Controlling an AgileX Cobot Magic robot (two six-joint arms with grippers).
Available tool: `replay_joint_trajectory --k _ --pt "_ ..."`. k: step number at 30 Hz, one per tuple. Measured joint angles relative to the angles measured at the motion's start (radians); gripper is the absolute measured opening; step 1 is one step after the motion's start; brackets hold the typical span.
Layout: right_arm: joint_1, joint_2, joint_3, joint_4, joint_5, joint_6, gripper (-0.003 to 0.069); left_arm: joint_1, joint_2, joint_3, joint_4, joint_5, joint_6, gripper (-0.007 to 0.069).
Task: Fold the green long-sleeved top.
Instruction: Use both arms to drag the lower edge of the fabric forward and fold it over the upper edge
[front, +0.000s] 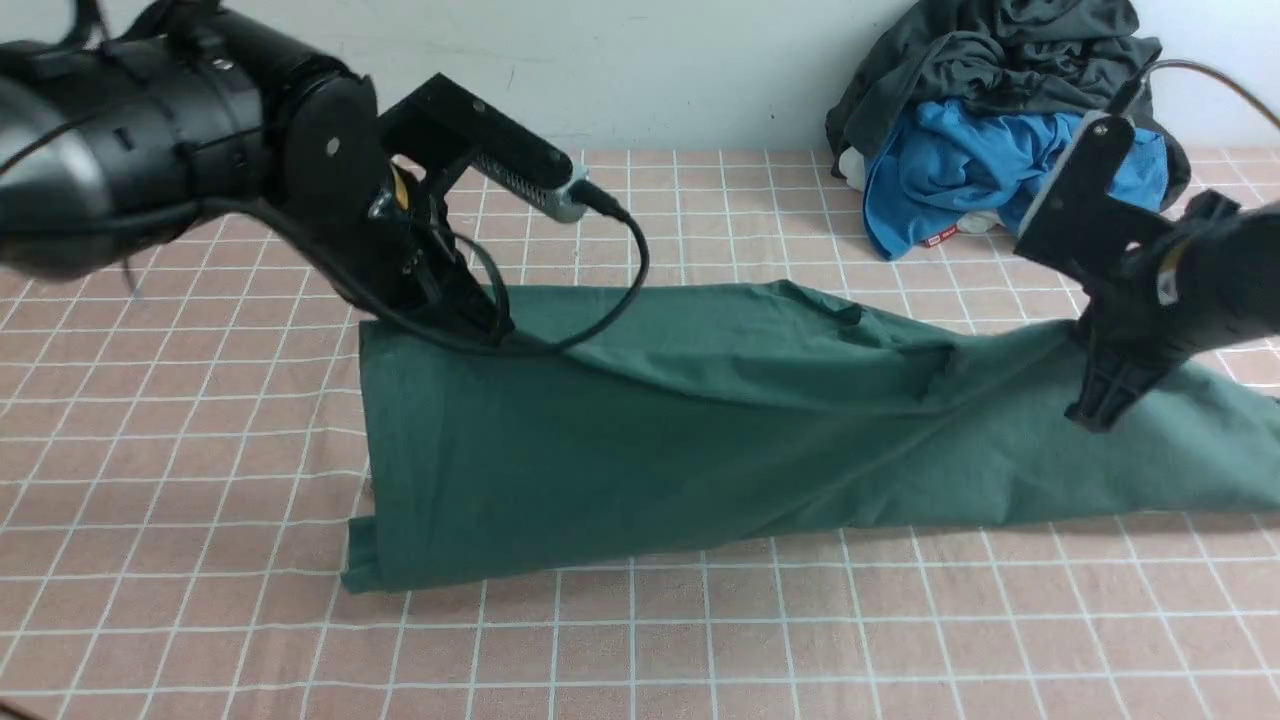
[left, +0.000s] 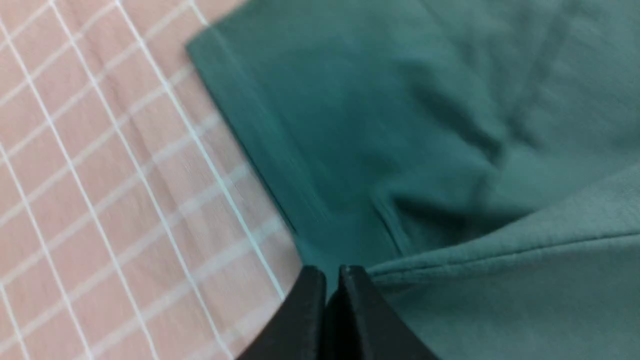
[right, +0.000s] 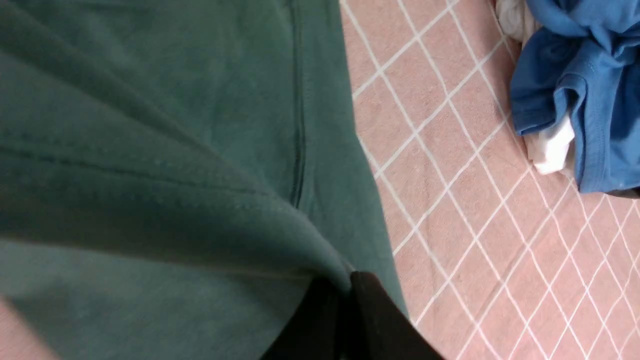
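The green long-sleeved top (front: 700, 440) lies in a long band across the pink checked table, a nearer edge lifted at two places. My left gripper (front: 492, 328) is over the left part of the top. In the left wrist view the left gripper (left: 327, 272) is shut, with a thin strip of the green top (left: 400, 125) showing between the tips. My right gripper (front: 1093, 412) hangs over the right part of the top. In the right wrist view the right gripper (right: 345, 280) is shut on a raised fold of the green top (right: 150, 150).
A pile with a dark grey garment (front: 1000, 50) and a bright blue garment (front: 960, 160) sits at the back right by the wall; the blue garment (right: 585, 85) is near my right arm. The left arm's cable (front: 640, 270) loops in the air above the top. Tablecloth (front: 640, 640) shows in front.
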Motion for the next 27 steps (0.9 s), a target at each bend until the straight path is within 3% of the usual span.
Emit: replay_joint_trajectory --k 7,10,14,17,20,22,26,27 --pt "-0.015 0.253 -0.205 0.003 -0.003 0.117 0.0006 0.051 0.323 -0.324 0.002 -0.03 0.0 0.003" --pt "-0.018 0.314 -0.267 0.019 -0.002 0.2 0.004 0.061 0.428 -0.442 0.002 -0.034 -0.009 0.0088" --pt "-0.021 0.342 -0.325 0.02 0.016 0.306 0.0126 0.071 0.494 -0.531 0.022 -0.064 -0.066 0.0185" --pt "-0.021 0.344 -0.406 0.02 0.1 0.438 0.0242 0.082 0.516 -0.586 0.084 -0.081 -0.163 0.0282" --pt "-0.018 0.344 -0.488 0.061 0.228 0.477 0.0285 0.084 0.503 -0.611 0.075 -0.036 -0.193 0.0312" --pt "-0.006 0.344 -0.521 0.169 0.295 0.395 0.0255 0.079 0.495 -0.617 0.015 0.025 -0.141 0.0297" --pt "0.027 0.351 -0.533 0.473 0.338 0.118 0.0122 0.075 0.497 -0.616 -0.141 0.129 -0.017 0.0238" --pt "0.045 0.365 -0.535 0.624 0.343 -0.02 0.0057 0.074 0.504 -0.616 -0.229 0.181 0.061 0.0197"
